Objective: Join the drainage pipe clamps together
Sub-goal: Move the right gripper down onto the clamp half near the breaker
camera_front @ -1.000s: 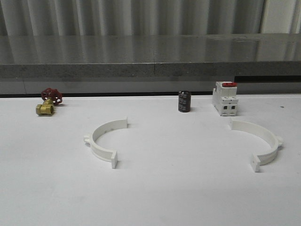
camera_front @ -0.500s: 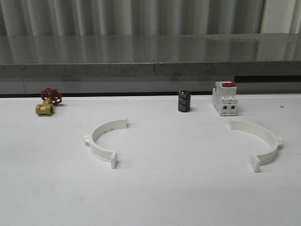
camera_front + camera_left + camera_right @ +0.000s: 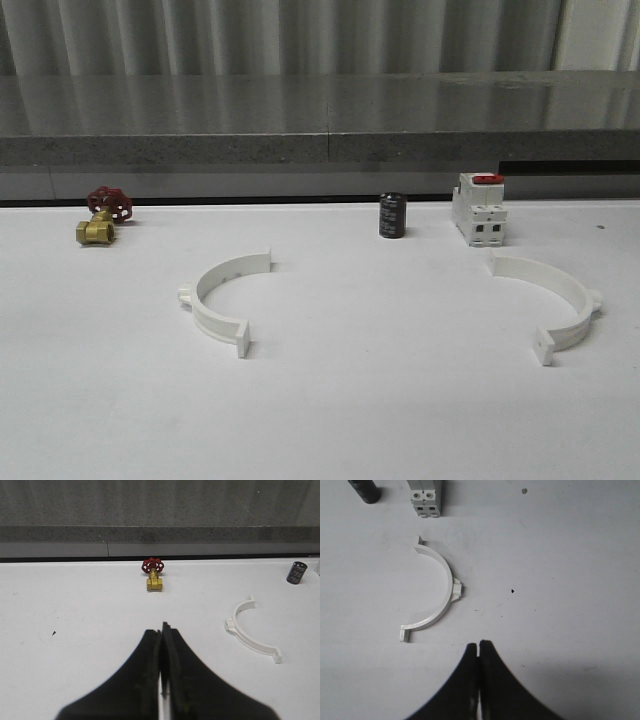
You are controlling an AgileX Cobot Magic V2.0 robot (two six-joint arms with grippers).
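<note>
While both clamp halves lie apart on the white table [image 3: 330, 420], left half-ring [image 3: 222, 299] sits left of centre, right half-ring [image 3: 556, 303] just in front of the breaker [image 3: 478, 209]. Left gripper [image 3: 162, 635] pressed closed, empty; right gripper [image 3: 479, 646] likewise, apparently touching nothing.

We see two white half-rings [image 3: 222, 300] [image 3: 552, 300] on our white worktop [image 3: 380, 420], a brass valve [image 3: 98, 226] with red wheel, a dark cylinder [image 3: 392, 215], black fingers [image 3: 172, 680]

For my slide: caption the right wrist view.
Shut right end effector above table, short of one white clamp half lying near the breaker.
</note>
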